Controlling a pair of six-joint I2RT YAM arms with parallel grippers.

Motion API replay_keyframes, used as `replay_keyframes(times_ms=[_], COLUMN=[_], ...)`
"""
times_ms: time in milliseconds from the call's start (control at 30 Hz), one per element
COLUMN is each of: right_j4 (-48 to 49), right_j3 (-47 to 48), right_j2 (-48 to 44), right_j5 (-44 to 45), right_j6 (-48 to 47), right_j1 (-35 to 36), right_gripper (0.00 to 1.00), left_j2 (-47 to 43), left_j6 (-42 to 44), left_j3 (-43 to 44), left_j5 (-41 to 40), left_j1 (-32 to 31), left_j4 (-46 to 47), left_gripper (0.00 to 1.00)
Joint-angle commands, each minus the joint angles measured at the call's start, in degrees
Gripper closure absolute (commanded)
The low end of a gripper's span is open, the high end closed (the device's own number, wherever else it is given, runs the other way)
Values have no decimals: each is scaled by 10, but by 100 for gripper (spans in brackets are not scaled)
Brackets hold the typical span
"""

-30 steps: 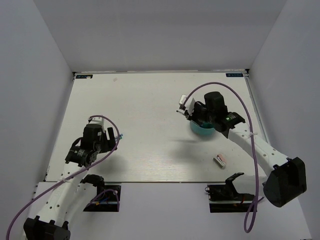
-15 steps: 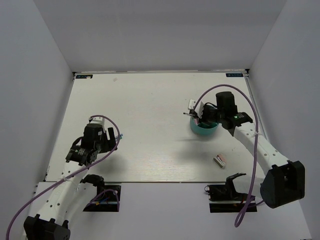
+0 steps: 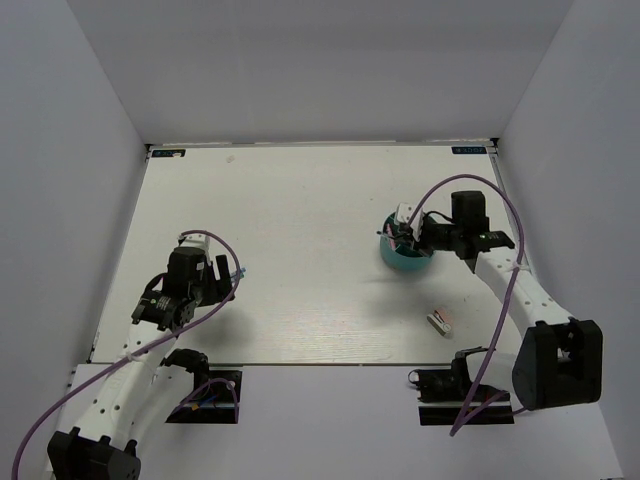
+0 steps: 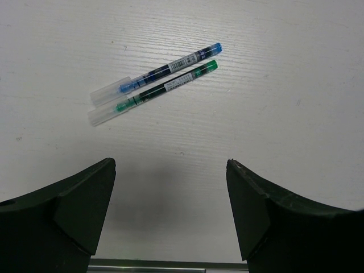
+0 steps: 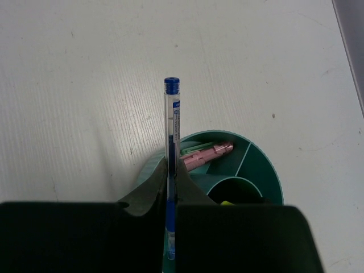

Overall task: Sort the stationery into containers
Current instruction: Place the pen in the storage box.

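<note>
My right gripper (image 5: pixel 172 170) is shut on a thin blue pen (image 5: pixel 172 122), held over the left rim of the round teal organiser (image 5: pixel 259 162). A pink marker (image 5: pixel 207 154) and a mint green marker (image 5: pixel 195 148) lie in one of its compartments, and a bit of yellow (image 5: pixel 226 203) shows in the round inner one. In the top view this gripper (image 3: pixel 407 238) hovers above the organiser (image 3: pixel 404 260). My left gripper (image 4: pixel 170 165) is open over bare table, just short of another blue pen (image 4: pixel 165 71) and a green pen (image 4: pixel 162 90) lying side by side.
A small pink-white block (image 3: pixel 440 321) lies on the table in front of the organiser, towards the right arm's base. White walls enclose the table (image 3: pixel 300 200) at the back and on both sides.
My right arm has swung to the right and drawn back, bringing the held blue pen over the organiser. The left arm has not moved.
</note>
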Motion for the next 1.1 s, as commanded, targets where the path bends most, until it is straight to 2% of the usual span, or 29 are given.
replay_keyframes(times_ms=[0, 267, 400, 433, 533, 567, 633, 667, 700, 733, 867, 1067], right_j4=[43, 90, 75, 69, 40, 36, 23, 20, 15, 14, 7, 0], right_j3=[-23, -46, -47, -47, -47, -48, -49, -52, -52, -51, -48, -47], right_j2=[4, 28, 32, 29, 26, 23, 19, 15, 16, 18, 20, 14], right_j5=[-56, -103, -125, -126, -132, -134, -134, -137, -136, -137, -146, -157], right_j6=[-13, -29, -43, -45, -62, -64, -72, -76, -77, -77, -78, -75], right_j1=[-18, -60, -75, -75, -84, -86, -91, -93, -96, -98, -102, -122], right_gripper=[100, 100, 100, 92, 80, 73, 67, 60, 57, 49, 48, 48], left_j2=[0, 0, 4, 5, 19, 24, 47, 57, 65, 91, 138, 153], left_j6=[6, 6, 5, 6, 8, 8, 13, 15, 17, 23, 31, 43], left_j3=[-2, -3, -3, -4, -3, -2, 3, 7, 14, 24, 55, 68], left_j5=[7, 7, 9, 9, 21, 23, 33, 39, 40, 42, 42, 30], left_j1=[4, 4, 3, 3, 4, 4, 4, 3, 4, 4, 4, 3], left_j4=[9, 9, 10, 13, 27, 19, 18, 17, 15, 6, -9, -13], left_gripper=[11, 11, 11, 10, 10, 10, 10, 10, 10, 10, 10, 10])
